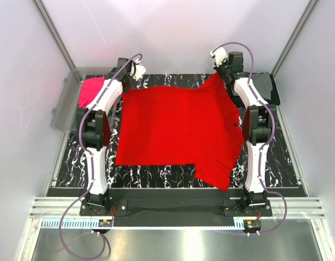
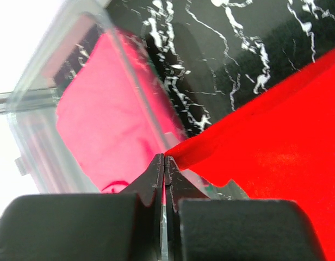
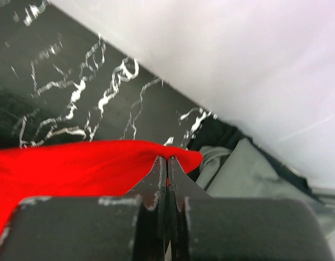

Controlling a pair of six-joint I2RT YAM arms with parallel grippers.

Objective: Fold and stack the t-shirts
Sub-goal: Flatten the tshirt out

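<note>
**Red t-shirt pinched at its two far corners**

The red t-shirt lies spread over the middle of the surface, mostly flat, with one short sleeve pointing toward the near right. The left tool is pressed together on the cloth's far-left edge. The right tool pinches the far-right corner, which rises to a peak. A magenta-pink t-shirt sits in a clear bin at the far left. A grey t-shirt lies on a black one at the far right. The surface is black with white marbling. Pale walls enclose it.
</note>
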